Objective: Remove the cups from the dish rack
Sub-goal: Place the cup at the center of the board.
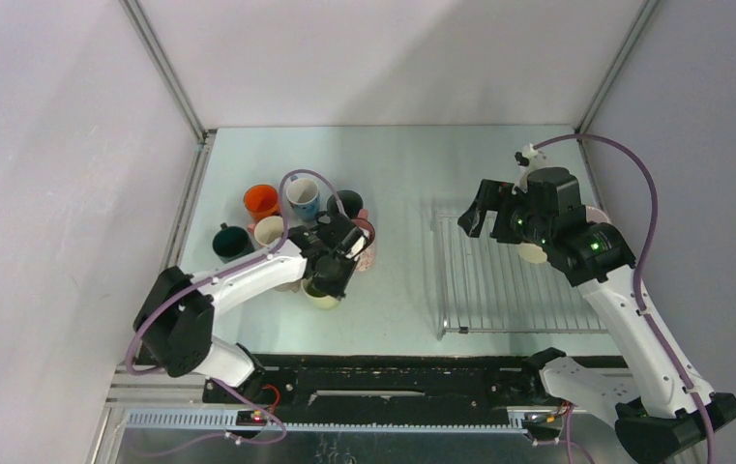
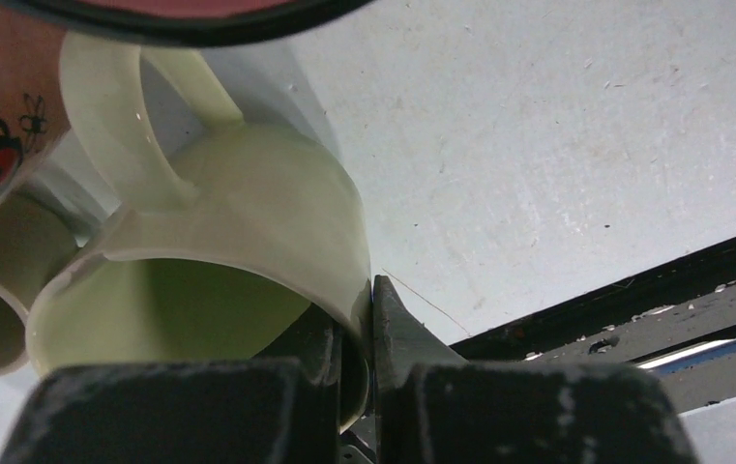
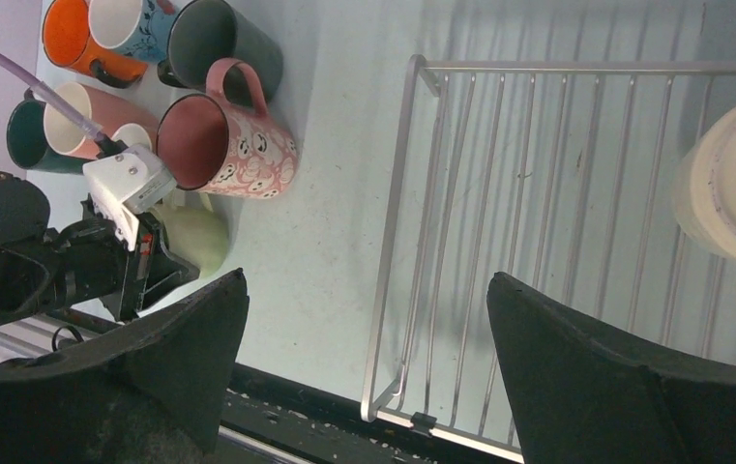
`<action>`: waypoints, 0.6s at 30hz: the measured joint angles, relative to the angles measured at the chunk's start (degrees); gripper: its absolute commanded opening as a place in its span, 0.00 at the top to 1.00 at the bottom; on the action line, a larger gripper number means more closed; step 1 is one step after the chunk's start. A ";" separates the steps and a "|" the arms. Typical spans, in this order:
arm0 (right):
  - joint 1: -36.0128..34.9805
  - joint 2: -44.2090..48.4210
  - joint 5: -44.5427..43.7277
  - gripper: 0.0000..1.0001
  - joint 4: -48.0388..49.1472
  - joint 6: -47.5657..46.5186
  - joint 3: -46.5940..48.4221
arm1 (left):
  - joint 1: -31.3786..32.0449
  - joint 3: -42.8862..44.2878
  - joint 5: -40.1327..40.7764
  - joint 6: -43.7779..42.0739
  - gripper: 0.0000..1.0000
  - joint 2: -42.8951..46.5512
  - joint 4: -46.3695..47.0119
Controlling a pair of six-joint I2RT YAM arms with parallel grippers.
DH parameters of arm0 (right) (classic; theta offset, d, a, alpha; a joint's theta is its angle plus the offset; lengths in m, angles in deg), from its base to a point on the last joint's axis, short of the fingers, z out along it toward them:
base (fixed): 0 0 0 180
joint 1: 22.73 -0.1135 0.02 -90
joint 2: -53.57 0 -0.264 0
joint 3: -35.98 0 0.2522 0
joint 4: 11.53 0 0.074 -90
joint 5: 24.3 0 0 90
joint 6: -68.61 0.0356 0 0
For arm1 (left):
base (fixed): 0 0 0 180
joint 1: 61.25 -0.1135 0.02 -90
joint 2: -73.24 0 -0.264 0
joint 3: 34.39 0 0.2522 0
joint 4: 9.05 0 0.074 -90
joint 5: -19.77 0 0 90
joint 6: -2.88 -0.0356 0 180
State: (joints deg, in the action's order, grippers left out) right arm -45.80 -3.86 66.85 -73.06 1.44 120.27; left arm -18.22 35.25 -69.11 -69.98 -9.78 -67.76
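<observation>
My left gripper (image 1: 330, 274) is shut on the rim wall of a pale green cup (image 2: 248, 193), one finger inside and one outside. That cup (image 1: 322, 298) sits low by the table at the front of a cluster of cups. My right gripper (image 3: 366, 278) hangs open and empty over the left edge of the silvery wire dish rack (image 3: 538, 193). In the top view the right gripper (image 1: 485, 215) is above the rack (image 1: 509, 290). A cream cup (image 3: 731, 193) stands upside down on the rack's far side, partly hidden under the right wrist (image 1: 535, 253).
Left of the rack stand an orange cup (image 1: 260, 201), a white and blue cup (image 1: 303, 196), a dark grey cup (image 1: 347, 203), a dark teal cup (image 1: 230, 240), a beige cup (image 1: 269, 230) and a pink patterned cup (image 3: 238, 145). A black rail (image 1: 393, 372) runs along the near edge.
</observation>
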 measured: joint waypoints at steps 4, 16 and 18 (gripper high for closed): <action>0.00 0.00 -0.11 0.00 -0.33 -0.04 -0.31 | 0.00 0.00 0.00 -0.39 0.86 -1.36 0.28; 0.00 0.02 -0.92 0.00 -1.31 0.07 -1.90 | 0.00 0.00 0.07 -1.18 0.43 -1.07 0.92; 0.00 0.09 -1.44 0.00 -1.38 0.20 -1.90 | 0.00 0.00 0.07 -1.25 0.36 -0.11 0.72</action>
State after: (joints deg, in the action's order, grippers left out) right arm -45.80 -3.77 65.40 -74.44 1.64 118.37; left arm -18.22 35.25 -69.04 -71.22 -9.89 -67.04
